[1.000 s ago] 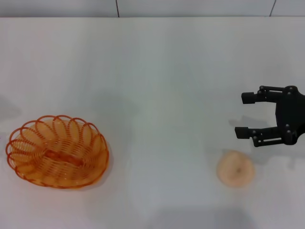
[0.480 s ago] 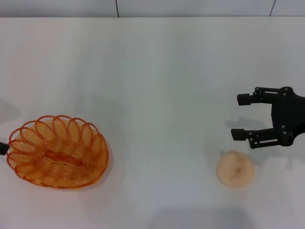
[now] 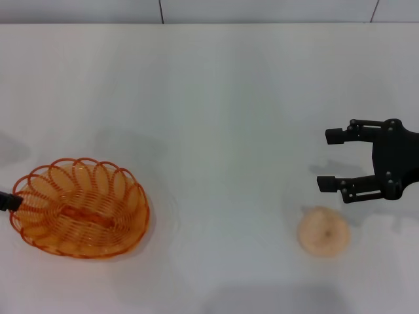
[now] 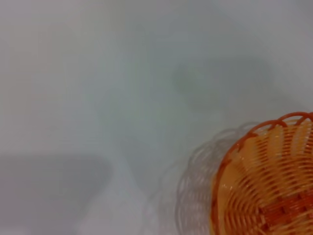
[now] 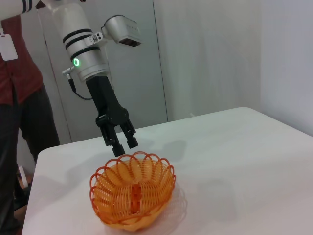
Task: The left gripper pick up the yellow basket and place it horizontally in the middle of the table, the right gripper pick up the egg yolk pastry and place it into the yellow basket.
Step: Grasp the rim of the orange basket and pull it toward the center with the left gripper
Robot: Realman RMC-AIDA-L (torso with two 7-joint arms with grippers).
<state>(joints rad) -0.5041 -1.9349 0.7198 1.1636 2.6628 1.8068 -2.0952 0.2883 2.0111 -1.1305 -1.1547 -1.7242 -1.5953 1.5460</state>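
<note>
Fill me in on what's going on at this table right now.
A two-armed robot is setting up to put a pastry into a basket. The left claw hangs open just above the rim of the yellow basket, which sits on the robot's left side of the white table, not yet gripped. The right claw hovers open above the table, just beyond the egg yolk pastry, which lies untouched. Nothing is in the basket.

white table, yellow basket, egg yolk pastry
</note>
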